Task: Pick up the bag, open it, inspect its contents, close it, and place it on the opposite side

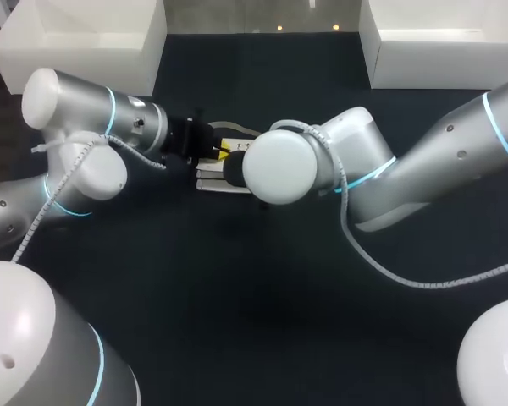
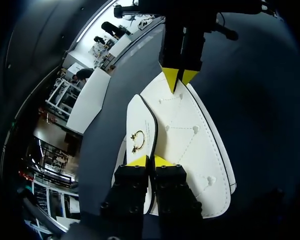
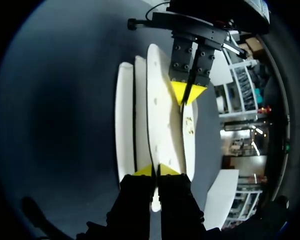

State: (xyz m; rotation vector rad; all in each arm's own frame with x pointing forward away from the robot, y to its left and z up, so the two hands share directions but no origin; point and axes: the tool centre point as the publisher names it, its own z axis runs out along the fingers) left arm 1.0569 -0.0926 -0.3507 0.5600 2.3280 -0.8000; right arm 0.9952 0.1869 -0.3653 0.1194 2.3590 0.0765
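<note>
Bag (image 1: 212, 183) clamped from both ends
Head view: it sat mid-worktop (image 1: 237, 296), seemingly; arms hid most. Left wrist: left gripper (image 2: 150, 161) pinched the flap (image 2: 140, 120) edge, for opening. Right wrist: right gripper (image 3: 156, 170) pinched the opposite end, steadying.

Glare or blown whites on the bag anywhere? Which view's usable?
Head view: white quilted leather bag mostly hidden behind left arm and right arm.
Left wrist view: evenly lit, stitching and gold clasp readable, no glare; most usable.
Right wrist view: bag edge-on, panels bright, little surface detail.
</note>
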